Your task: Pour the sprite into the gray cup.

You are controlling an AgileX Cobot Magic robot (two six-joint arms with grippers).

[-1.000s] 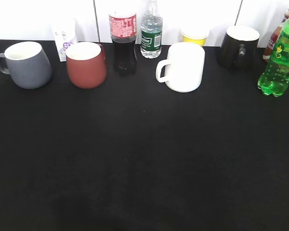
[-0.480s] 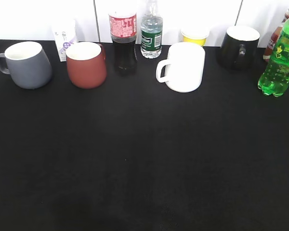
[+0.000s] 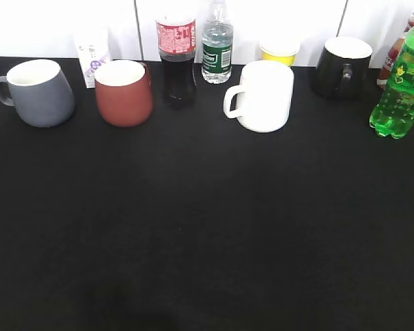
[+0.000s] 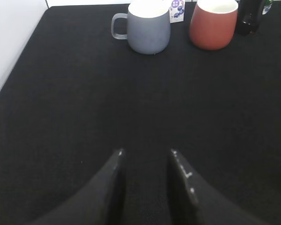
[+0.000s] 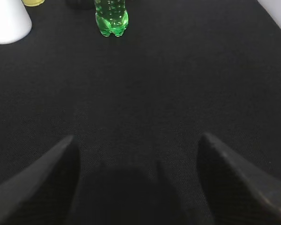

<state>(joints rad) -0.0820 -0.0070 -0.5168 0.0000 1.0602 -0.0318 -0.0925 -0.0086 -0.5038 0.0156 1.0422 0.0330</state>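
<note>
Nearest the black table's front edge, the left gripper (image 4: pixel 146 152) stands narrowly parted, the right gripper (image 5: pixel 136 138) wide. Far-right: bright green translucent plastic sprite bottle (image 3: pixel 399 86), lobed base. Far-left corner: matte slate-gray ceramic mug (image 3: pixel 36 92), white inside.

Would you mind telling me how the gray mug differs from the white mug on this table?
The gray mug is matte slate outside with a white inside; the white mug is white all over. The gray mug stands at the far left of the row; the white mug stands right of centre. The gray mug tapers toward its rim; the white mug looks straighter-sided. Both stand upright, handles pointing left in the exterior view.
</note>
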